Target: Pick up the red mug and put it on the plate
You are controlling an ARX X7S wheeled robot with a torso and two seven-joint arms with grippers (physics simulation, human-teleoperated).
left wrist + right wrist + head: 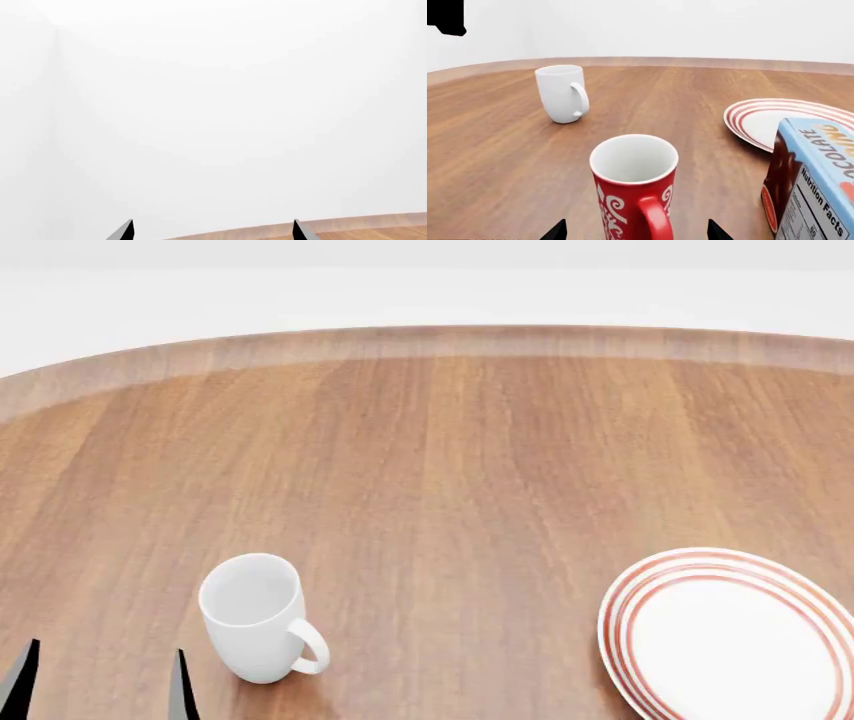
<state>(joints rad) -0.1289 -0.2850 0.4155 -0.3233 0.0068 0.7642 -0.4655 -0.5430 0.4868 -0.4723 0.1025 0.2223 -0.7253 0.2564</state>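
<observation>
The red mug (634,200), with a white swirl pattern and white inside, stands upright on the wooden table, its handle turned toward the right wrist camera. My right gripper (637,232) is open; its dark fingertips (557,232) flank the mug's lower body without touching it. The plate (754,122), white with red rings, lies beyond the mug to one side and also shows at the head view's lower right (727,635). The red mug does not show in the head view. My left gripper (213,231) is open and holds nothing, low at the head view's left edge (103,685).
A plain white mug (254,615) stands upright just beside my left gripper, and farther off in the right wrist view (562,92). A blue and brown chocolate box (814,175) stands close to the red mug, in front of the plate. The round table's far rim (427,340) curves across the back.
</observation>
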